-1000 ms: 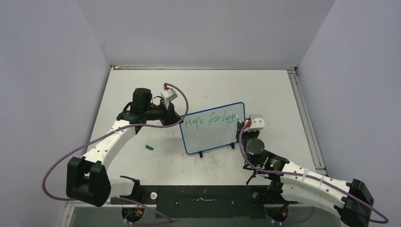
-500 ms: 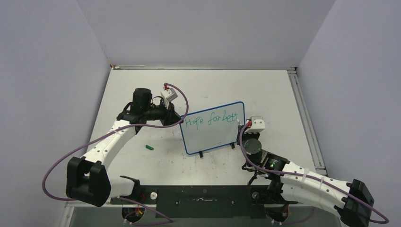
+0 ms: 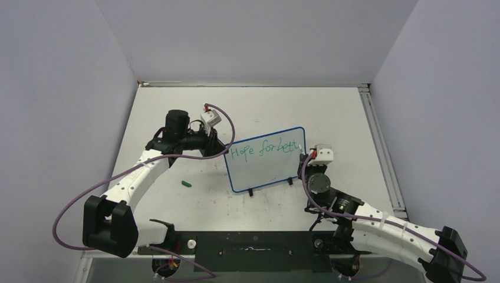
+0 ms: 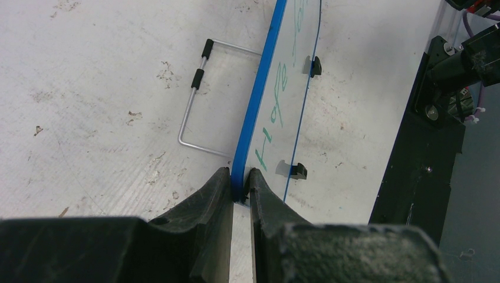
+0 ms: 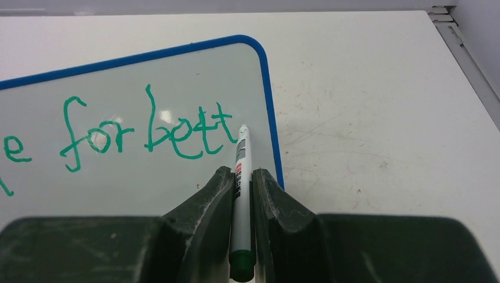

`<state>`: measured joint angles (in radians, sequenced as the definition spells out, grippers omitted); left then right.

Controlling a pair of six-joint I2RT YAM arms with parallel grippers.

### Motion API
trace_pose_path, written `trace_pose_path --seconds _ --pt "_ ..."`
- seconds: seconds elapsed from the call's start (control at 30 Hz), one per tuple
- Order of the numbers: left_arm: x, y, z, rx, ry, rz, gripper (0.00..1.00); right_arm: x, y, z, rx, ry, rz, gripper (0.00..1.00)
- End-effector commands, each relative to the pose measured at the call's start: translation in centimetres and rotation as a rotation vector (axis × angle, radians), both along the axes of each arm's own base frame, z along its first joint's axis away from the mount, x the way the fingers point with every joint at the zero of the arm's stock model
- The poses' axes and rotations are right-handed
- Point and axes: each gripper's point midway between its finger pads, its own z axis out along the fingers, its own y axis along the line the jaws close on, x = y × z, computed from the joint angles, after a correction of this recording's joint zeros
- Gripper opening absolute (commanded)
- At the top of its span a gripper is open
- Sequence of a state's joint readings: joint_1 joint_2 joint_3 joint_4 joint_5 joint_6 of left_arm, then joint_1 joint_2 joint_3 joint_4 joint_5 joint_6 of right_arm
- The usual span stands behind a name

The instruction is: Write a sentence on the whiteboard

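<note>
The whiteboard (image 3: 265, 168), glossy white with a blue frame and two black feet, stands near the table's middle. Green handwriting (image 3: 263, 151) on it reads "Hope for bett" in one line; the right wrist view shows "for bett" (image 5: 147, 132). My left gripper (image 4: 239, 186) is shut on the board's blue left edge (image 4: 253, 112). My right gripper (image 5: 239, 180) is shut on a white marker (image 5: 240, 177) with a green end. Its tip rests at the board just right of the last "t", near the right frame.
A green marker cap (image 3: 187, 184) lies on the table left of the board. The board's wire stand (image 4: 197, 106) rests behind it. A black base plate (image 3: 253, 244) runs along the near edge. A metal rail (image 3: 383, 153) lines the right side.
The right gripper and marker have moved a little to the right along the board, and the second "t" of "bett" has been added. The left arm has not moved.
</note>
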<state>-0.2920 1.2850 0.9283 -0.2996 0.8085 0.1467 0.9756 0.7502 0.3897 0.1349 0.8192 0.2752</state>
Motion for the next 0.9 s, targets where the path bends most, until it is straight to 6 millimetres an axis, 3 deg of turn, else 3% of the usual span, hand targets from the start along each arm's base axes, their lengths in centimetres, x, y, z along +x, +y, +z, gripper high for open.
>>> trace_pose_path --seconds 0.0,0.3,0.87 --pt "0.1 0.5 -0.9 0.051 0.01 0.012 0.0 0.3 0.3 2.3 0.046 -0.068 0.013 0.05" --pt "0.1 0.6 -0.9 0.053 0.01 0.014 0.0 1.0 1.2 2.1 0.016 -0.068 0.021 0.05" --pt "0.1 0.6 -0.9 0.052 0.008 0.014 0.0 1.2 -0.1 2.3 0.013 -0.071 -0.051 0.05"
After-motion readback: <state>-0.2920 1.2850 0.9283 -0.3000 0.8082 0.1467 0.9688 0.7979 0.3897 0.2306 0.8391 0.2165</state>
